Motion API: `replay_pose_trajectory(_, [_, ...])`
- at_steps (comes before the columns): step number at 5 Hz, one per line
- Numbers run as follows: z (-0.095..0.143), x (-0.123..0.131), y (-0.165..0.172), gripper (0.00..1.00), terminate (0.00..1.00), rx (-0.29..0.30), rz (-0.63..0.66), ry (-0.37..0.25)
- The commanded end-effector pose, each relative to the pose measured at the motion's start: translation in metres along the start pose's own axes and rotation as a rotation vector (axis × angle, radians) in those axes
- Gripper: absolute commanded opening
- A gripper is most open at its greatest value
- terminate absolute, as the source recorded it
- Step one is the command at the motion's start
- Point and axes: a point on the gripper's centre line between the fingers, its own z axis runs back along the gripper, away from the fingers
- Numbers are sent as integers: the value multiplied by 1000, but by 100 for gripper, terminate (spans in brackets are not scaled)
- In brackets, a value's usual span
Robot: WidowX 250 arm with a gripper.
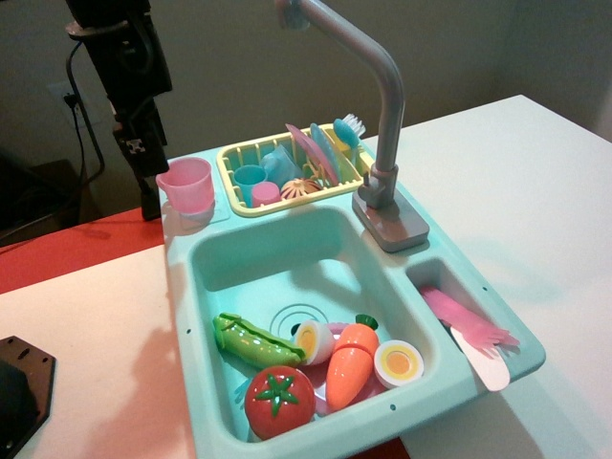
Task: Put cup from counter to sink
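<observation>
My gripper hangs at the far left edge of the desk, just left of the cup, fingertips pointing down; whether the jaws stand wide or narrow I cannot tell, since the dark fingers merge from this angle, and I cannot tell if one finger touches the cup wall; I judge nothing is gripped yet. The cup stands upright on the counter, at the unit's far left corner, mouth up, handle not visible. The sink lies directly nearward of the counter; its near half holds a tomato, pea pod, carrot and egg halves, so the bare far half is, in my judgement, the correct set-down zone. The faucet rises at the far right, clear of a short carry.
</observation>
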Motion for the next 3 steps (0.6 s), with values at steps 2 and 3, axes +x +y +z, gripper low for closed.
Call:
replay_pose_trajectory(2, [-4,11,6,100,0,-1,20,8])
replay_pose_trajectory(3, [-11,15,10,100,0,9,30,20])
